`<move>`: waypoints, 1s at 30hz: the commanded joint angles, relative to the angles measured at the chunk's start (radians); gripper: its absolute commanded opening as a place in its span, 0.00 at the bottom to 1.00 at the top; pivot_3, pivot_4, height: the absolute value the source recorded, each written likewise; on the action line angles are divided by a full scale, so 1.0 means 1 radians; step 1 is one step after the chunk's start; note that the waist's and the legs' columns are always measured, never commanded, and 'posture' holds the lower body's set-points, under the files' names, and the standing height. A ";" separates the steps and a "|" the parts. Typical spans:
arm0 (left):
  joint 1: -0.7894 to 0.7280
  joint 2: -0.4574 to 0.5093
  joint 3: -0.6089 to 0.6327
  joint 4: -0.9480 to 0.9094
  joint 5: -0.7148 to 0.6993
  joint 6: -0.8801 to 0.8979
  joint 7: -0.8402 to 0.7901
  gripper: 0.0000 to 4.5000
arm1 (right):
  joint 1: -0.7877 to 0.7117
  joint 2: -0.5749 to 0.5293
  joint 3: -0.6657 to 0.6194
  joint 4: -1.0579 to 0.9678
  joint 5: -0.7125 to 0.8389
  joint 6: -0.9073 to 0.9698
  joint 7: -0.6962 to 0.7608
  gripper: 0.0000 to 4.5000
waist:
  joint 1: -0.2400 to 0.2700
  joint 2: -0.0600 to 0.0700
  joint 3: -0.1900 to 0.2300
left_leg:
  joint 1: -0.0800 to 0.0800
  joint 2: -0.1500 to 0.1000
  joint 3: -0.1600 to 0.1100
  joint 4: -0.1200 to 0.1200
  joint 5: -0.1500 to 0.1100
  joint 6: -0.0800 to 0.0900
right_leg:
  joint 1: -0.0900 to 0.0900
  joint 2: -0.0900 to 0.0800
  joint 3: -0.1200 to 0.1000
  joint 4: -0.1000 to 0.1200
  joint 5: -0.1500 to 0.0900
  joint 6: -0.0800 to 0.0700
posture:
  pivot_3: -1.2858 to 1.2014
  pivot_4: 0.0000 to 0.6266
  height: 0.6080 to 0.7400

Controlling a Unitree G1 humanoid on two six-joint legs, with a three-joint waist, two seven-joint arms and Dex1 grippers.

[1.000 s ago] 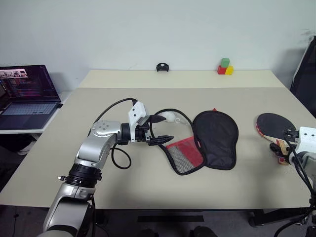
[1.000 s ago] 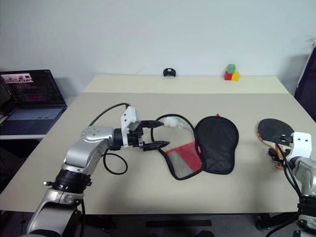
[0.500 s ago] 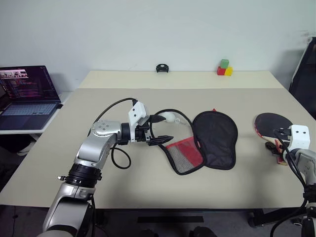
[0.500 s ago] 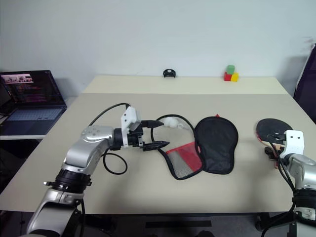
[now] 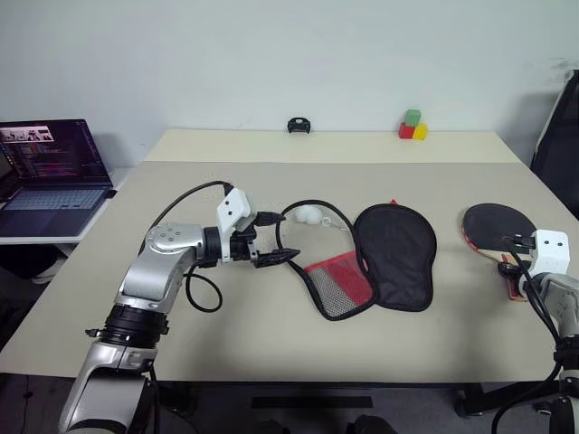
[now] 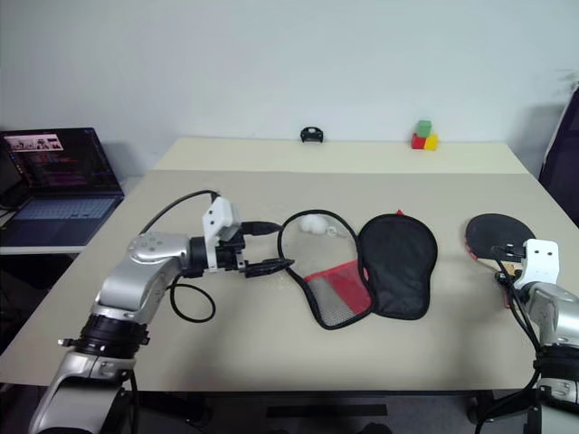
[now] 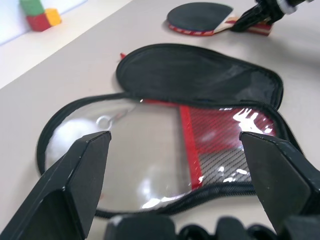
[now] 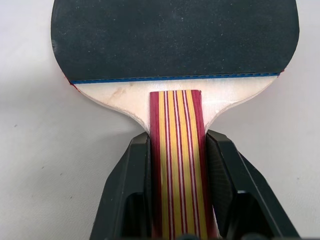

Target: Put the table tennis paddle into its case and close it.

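Where the beige table reaches its right edge, the table tennis paddle lies flat with its black rubber face up and its striped handle pointing toward the robot. The right gripper has its two black fingers pressed against both sides of that handle — the wrist view shows no gap between pads and wood, so the grip is closed on the paddle, which rests on the table surface.

The case lies at mid-table, unzipped and spread open: the black fabric half sits on the right, the red-and-mesh half on the left, with the small white balls inside that left half, under the clear window at its far end. Paddle and case are well apart.

The left gripper hovers just left of the case's open edge, fingers spread wide and holding nothing — its tips point toward the mesh half.

At the far edge stand coloured blocks and a small black object. A laptop, screen lit, sits on a separate surface to the left.
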 commanded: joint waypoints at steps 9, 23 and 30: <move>0.014 0.034 0.048 -0.017 -0.013 -0.005 0.000 1.00 | -0.088 0.055 -0.047 -0.488 0.139 0.307 -0.056 0.25 | 0.000 0.003 0.002 | -0.003 0.000 -0.001 0.000 0.000 0.000 | -0.003 0.000 -0.001 0.000 0.000 0.000 | 0.52 0.24 1.00; 0.009 0.041 0.044 -0.021 -0.017 0.000 -0.010 1.00 | -0.060 0.543 0.003 -0.899 0.110 0.587 -0.296 0.25 | 0.003 0.003 0.002 | -0.008 -0.001 -0.002 0.000 0.001 -0.002 | -0.009 0.000 -0.001 0.001 0.000 0.000 | 0.52 0.24 1.00; 0.007 0.040 0.042 -0.022 -0.015 0.000 -0.008 1.00 | 0.002 0.595 0.086 -0.873 0.050 0.517 -0.312 0.25 | -0.003 0.003 0.002 | -0.008 -0.001 0.000 -0.001 0.002 -0.004 | -0.011 0.000 0.001 0.002 0.000 0.000 | 0.52 0.24 1.00</move>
